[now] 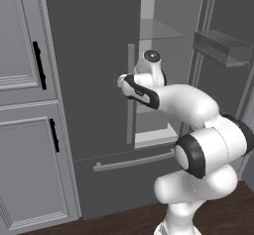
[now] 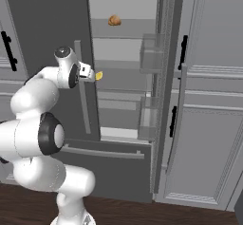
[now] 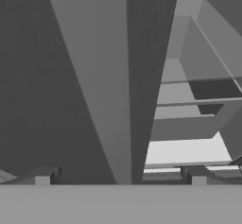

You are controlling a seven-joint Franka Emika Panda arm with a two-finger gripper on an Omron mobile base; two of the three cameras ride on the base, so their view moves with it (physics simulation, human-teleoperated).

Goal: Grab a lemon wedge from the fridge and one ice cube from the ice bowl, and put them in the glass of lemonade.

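The tall dark grey double-door fridge stands with its right door swung open, showing a light grey inside with clear shelves. On an upper shelf, towards the back, sits a small rounded golden-brown item that I cannot identify. One shelf lower, close to the edge of the closed left door, lies the tiny bright yellow lemon wedge. The open door carries clear bins on its inner side, and I can make out nothing in them. The white arm's two-finger end effector hangs in front of the fridge, beside the closed left door's long grey bar handle, its wrist just short of the lemon wedge as seen from the right base view. In the hand view its two dark fingertips stand far apart at either side of the handle, spread wide, with the handle between them and touching nothing I can see. Below the doors the fridge's bottom drawer is closed behind its horizontal bar. Paneled grey cabinets with black handles flank the fridge on both sides.
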